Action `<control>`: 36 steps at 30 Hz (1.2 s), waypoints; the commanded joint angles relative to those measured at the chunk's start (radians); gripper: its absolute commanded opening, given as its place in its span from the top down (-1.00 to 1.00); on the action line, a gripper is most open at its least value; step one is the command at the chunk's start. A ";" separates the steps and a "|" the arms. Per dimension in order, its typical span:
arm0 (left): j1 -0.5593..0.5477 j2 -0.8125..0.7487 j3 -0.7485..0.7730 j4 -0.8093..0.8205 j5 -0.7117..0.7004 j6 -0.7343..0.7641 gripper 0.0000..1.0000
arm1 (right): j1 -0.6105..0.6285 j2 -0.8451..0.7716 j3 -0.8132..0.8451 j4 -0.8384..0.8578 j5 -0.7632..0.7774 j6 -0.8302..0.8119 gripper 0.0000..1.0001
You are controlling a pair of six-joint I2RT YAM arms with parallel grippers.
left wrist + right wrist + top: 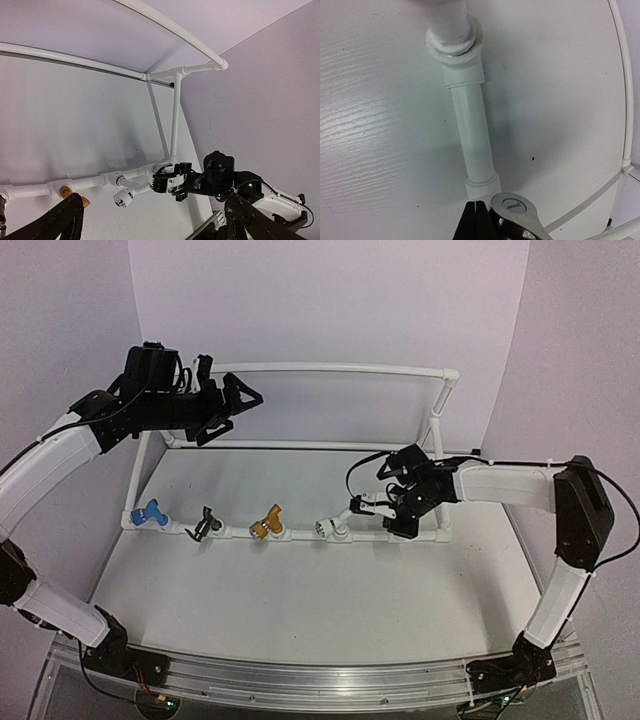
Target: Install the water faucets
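The silver faucet (516, 206) is found at the bottom centre of the right wrist view, its flat handle uppermost, set against the collar at the lower end of a length of the white pipe frame (472, 125). Whether it is fully seated cannot be told, since its body is cut off by the picture's edge. The right gripper (475, 210) is closed tight, its fingertips pressed together just beside that handle. Nothing is seen clamped between them, so the closed tips are judged to serve as a single prod for nudging or turning the fitting, not for carrying it. In the overhead view the blue faucet (150, 512), black faucet (206, 525), gold faucet (267, 526) and white faucet (329, 528) are ranged along the front rail from left to centre, each at its own socket. The place at the right is thus taken to be the one in hand. The left gripper (228, 400) is held high at the upper left, jaws spread wide and empty, probably so that the rail is left uncrowded.
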 commanded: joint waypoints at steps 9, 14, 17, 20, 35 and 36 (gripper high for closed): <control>0.012 -0.006 0.016 0.036 -0.001 0.018 -0.96 | -0.041 0.035 0.085 0.012 0.186 0.019 1.00; 0.018 0.011 0.028 0.035 0.014 0.022 -0.96 | -0.099 0.024 0.077 -0.036 0.197 -0.008 1.00; 0.022 0.023 0.035 0.037 0.023 0.023 -0.96 | -0.119 0.006 0.070 -0.075 0.182 -0.025 1.00; 0.025 0.030 0.039 0.040 0.030 0.025 -0.96 | -0.122 -0.014 0.052 -0.127 0.157 -0.044 1.00; 0.030 0.025 0.040 0.039 0.036 0.016 -0.96 | -0.116 -0.117 -0.041 -0.248 -0.105 -0.055 1.00; 0.030 0.024 0.039 0.039 0.035 0.016 -0.96 | -0.110 -0.120 -0.047 -0.240 -0.110 -0.050 1.00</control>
